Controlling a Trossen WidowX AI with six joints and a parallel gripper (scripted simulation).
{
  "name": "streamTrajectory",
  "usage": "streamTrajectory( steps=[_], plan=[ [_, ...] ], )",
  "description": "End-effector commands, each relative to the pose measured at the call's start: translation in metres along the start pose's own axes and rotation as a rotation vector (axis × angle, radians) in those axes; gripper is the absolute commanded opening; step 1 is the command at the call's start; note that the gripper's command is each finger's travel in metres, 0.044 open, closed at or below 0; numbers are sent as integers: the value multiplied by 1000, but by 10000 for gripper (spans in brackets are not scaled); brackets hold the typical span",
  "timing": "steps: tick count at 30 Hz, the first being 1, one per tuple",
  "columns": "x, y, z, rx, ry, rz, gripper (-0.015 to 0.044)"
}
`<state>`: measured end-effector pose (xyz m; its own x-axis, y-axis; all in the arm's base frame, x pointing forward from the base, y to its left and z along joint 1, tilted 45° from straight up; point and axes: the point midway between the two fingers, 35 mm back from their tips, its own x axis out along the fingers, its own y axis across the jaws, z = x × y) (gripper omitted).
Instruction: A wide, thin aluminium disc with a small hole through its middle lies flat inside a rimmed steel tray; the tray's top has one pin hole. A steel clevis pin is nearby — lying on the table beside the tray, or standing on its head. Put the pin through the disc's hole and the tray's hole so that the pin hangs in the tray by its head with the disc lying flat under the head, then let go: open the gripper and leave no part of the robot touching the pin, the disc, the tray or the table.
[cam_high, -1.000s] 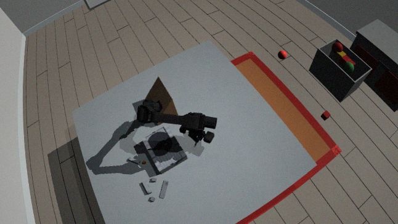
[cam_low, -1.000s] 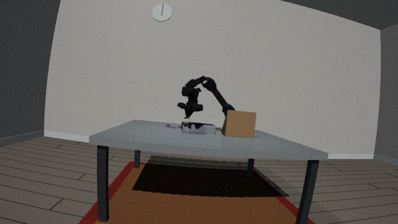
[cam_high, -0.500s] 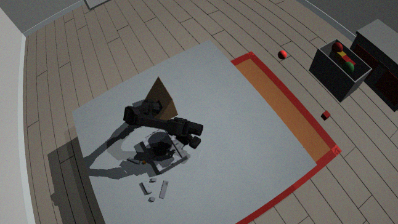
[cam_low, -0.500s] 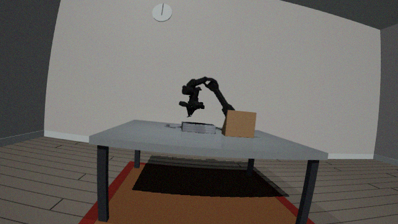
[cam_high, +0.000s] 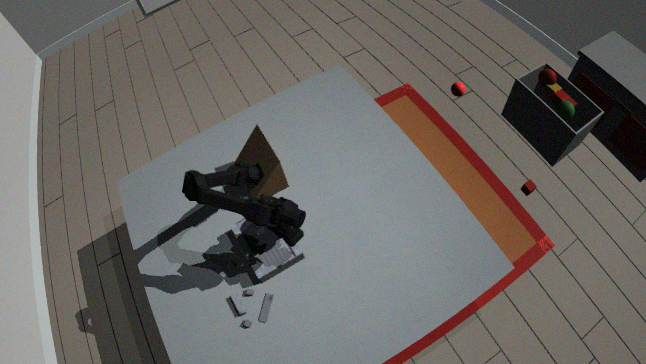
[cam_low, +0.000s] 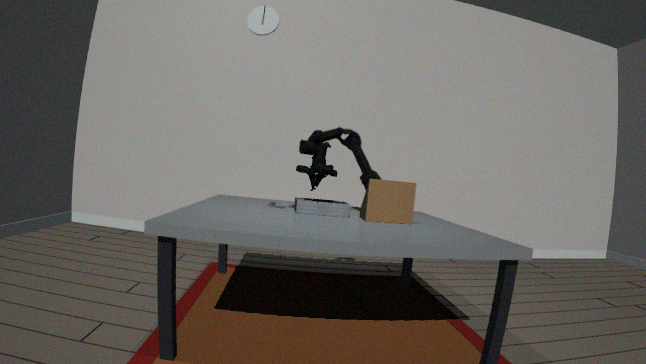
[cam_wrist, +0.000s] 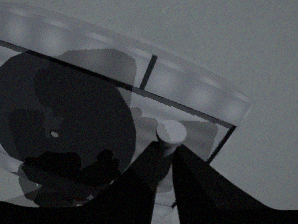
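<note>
- The claw (cam_high: 286, 233) (cam_low: 313, 188) (cam_wrist: 165, 149) is closed on the clevis pin (cam_wrist: 171, 133), whose round head shows above the fingertips at right of centre in the wrist view.
- The steel tray (cam_high: 281, 269) (cam_low: 322, 207) (cam_wrist: 192, 90) sits on the surface (cam_high: 375, 200) (cam_low: 300, 237) (cam_wrist: 245, 40), below the claw in the exterior view's centre.
- The dark disc (cam_high: 257, 236) (cam_wrist: 100, 117) lies inside the tray, at left in the wrist view; its small hole is apart from the pin's head.
- A tan box (cam_high: 272, 167) (cam_low: 390, 202) stands right of the tray in the exterior view.
</note>
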<state>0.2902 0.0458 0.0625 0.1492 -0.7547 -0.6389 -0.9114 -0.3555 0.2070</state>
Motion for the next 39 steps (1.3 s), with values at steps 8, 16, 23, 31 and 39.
streamTrajectory(
  steps=[8, 16, 23, 31, 39],
  plan=[
    [7, 46, -25, 103, -53, 26, 0],
    [13, 77, -35, 170, -84, 37, 0],
    [17, 98, -39, 217, -104, 44, 0],
    [16, 95, -39, 212, -160, 38, 0],
    [15, 94, -43, 212, -346, 15, 0]
  ],
)
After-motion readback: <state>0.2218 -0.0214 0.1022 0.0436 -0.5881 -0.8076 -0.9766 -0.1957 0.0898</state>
